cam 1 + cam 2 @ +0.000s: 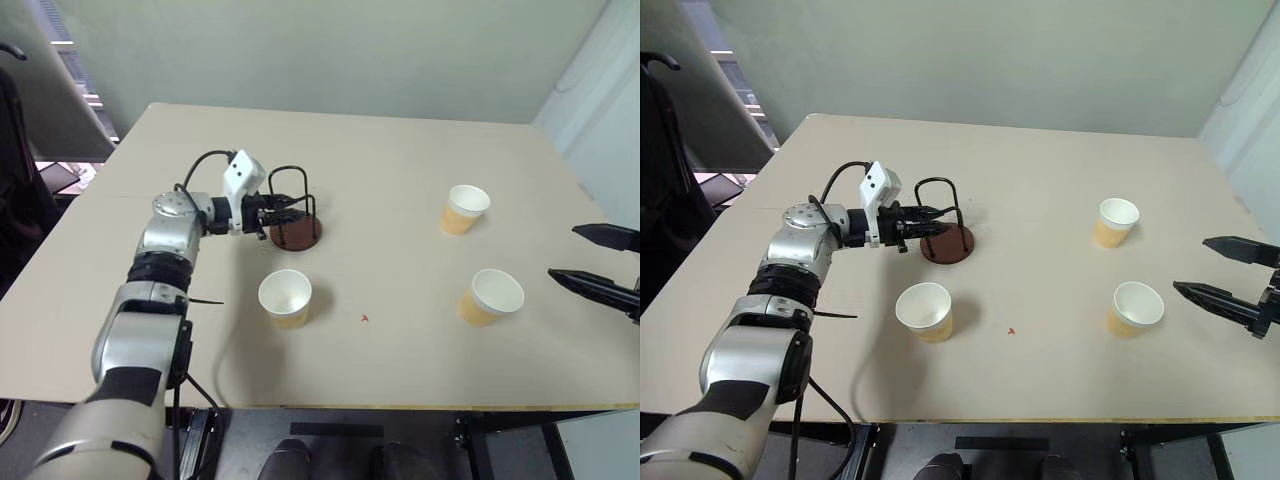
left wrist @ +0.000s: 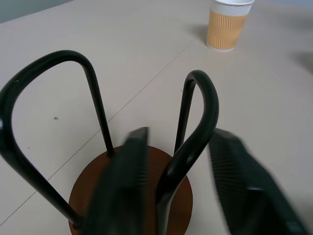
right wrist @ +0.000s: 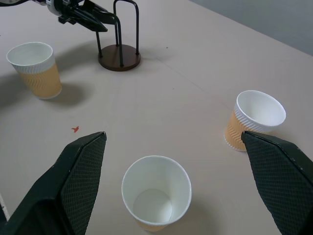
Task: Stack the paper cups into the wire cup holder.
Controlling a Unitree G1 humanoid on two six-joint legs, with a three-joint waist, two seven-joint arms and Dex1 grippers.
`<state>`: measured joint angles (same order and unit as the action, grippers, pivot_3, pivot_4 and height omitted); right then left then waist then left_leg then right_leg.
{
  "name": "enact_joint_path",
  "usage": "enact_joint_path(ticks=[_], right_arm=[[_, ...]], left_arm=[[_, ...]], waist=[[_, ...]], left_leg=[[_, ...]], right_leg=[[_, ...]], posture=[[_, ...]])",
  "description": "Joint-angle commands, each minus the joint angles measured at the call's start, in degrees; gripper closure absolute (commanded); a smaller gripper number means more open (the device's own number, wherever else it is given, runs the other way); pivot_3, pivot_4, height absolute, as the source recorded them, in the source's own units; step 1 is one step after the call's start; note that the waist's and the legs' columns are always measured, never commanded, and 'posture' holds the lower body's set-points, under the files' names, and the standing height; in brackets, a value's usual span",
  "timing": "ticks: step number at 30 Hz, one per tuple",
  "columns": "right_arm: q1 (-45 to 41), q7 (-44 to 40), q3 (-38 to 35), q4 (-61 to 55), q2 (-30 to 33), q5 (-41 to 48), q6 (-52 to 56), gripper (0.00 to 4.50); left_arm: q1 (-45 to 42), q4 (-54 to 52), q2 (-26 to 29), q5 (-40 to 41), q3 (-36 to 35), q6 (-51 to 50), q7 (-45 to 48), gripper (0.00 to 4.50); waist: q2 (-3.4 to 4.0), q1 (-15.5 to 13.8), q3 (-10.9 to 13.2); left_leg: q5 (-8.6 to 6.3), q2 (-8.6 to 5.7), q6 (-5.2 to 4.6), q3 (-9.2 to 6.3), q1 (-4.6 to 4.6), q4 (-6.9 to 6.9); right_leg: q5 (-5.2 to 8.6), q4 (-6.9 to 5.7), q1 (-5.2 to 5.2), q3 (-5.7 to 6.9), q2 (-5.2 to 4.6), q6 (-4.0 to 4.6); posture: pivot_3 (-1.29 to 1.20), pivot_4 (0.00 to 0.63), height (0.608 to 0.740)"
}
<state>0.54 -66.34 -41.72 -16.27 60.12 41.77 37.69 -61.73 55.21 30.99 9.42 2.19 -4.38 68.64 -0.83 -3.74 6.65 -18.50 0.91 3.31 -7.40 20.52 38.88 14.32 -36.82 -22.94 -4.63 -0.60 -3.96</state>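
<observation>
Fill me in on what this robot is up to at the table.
It is meant to stack paper cups into the wire cup holder. The left gripper is at the holder, with one wire loop between its fingers, as the left wrist view shows. All three cups stand upright on the table, none in the holder: one near the left arm, two on the right. The right gripper is open beside them, holding nothing.
</observation>
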Motion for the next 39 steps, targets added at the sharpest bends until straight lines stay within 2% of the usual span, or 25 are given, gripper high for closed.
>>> enact_joint_path(ticks=[1, 2, 3, 11, 18, 26, 33, 39], right_arm=[[-0.5, 0.6, -2.2, -1.0, 0.5, 1.0, -0.3, 0.00], [-0.6, 0.6, -2.0, -0.9, 0.5, 0.9, -0.4, 0.00], [-0.9, 0.7, -1.7, -0.8, 0.6, 0.9, -0.5, 0.00], [-2.8, 0.8, 0.7, 0.6, 1.0, 0.3, -1.2, 0.00], [-4.5, 0.5, 2.7, 1.8, 1.3, -0.1, -1.9, 0.00], [-5.4, 0.7, 4.6, 1.4, 0.9, -0.2, -2.3, 0.00], [-4.8, 0.8, 5.0, 0.4, 0.4, 0.1, -2.1, 0.00], [-5.4, 0.7, 6.9, 0.6, 0.3, -0.1, -2.5, 0.00]], left_arm=[[-1.7, -0.2, 0.6, -0.1, -1.4, 1.3, 0.7, 3.99], [-1.5, -0.4, 0.7, 0.0, -1.5, 1.3, 0.8, 4.38], [-1.4, -0.6, 0.8, 0.1, -1.6, 1.3, 1.0, 4.47], [-0.3, -6.1, 0.0, 2.6, -3.0, -0.2, 3.3, 4.47], [2.3, -28.2, -2.3, 7.3, -0.6, -8.5, 6.5, 4.47], [10.6, -52.6, -2.9, 6.2, 9.7, -20.1, 4.5, 4.47], [16.6, -63.7, -3.1, 7.8, 12.3, -30.5, -1.7, 4.47], [19.9, -71.2, -1.9, 10.4, 13.5, -36.9, -3.3, 4.47]], waist=[[0.00, 0.0, 0.0], [0.00, 0.0, 0.0], [0.00, 0.0, 0.0], [0.00, 0.0, 0.0], [0.00, -0.2, 0.0], [0.03, 0.0, 0.0], [0.03, 0.0, 0.0], [0.03, 0.0, 0.0]], left_leg=[[-0.01, -0.01, -0.02, 0.00, 0.02, 0.03], [-0.02, -0.02, -0.03, -0.01, 0.03, 0.06], [-0.03, -0.02, -0.05, -0.01, 0.04, 0.09], [-0.05, -0.06, -0.09, 0.01, 0.09, 0.17], [-0.05, -0.11, -0.13, -0.01, 0.39, 0.30], [-0.07, -0.11, -0.18, 0.12, 0.28, 0.30], [-0.07, -0.10, -0.19, 0.15, 0.14, 0.31], [-0.08, -0.12, -0.23, 0.19, -0.05, 0.29]], right_leg=[[0.00, 0.00, 0.00, -0.01, 0.00, -0.03], [0.00, 0.00, 0.00, -0.01, -0.01, -0.04], [0.00, 0.00, 0.01, -0.01, -0.01, -0.06], [0.00, 0.00, -0.01, -0.08, -0.02, -0.14], [-0.08, -0.02, -0.13, -0.07, -0.03, -0.31], [-0.10, -0.02, -0.11, -0.16, -0.11, -0.34], [-0.10, -0.07, -0.05, -0.17, -0.15, -0.34], [-0.10, -0.10, 0.08, -0.20, -0.23, -0.33]], posture=[[0.00, 0.150, 0.740], [0.00, 0.150, 0.740], [0.00, 0.150, 0.740], [0.00, 0.150, 0.740], [0.00, 0.150, 0.740], [0.00, 0.150, 0.740], [0.00, 0.150, 0.740], [0.00, 0.150, 0.740]])
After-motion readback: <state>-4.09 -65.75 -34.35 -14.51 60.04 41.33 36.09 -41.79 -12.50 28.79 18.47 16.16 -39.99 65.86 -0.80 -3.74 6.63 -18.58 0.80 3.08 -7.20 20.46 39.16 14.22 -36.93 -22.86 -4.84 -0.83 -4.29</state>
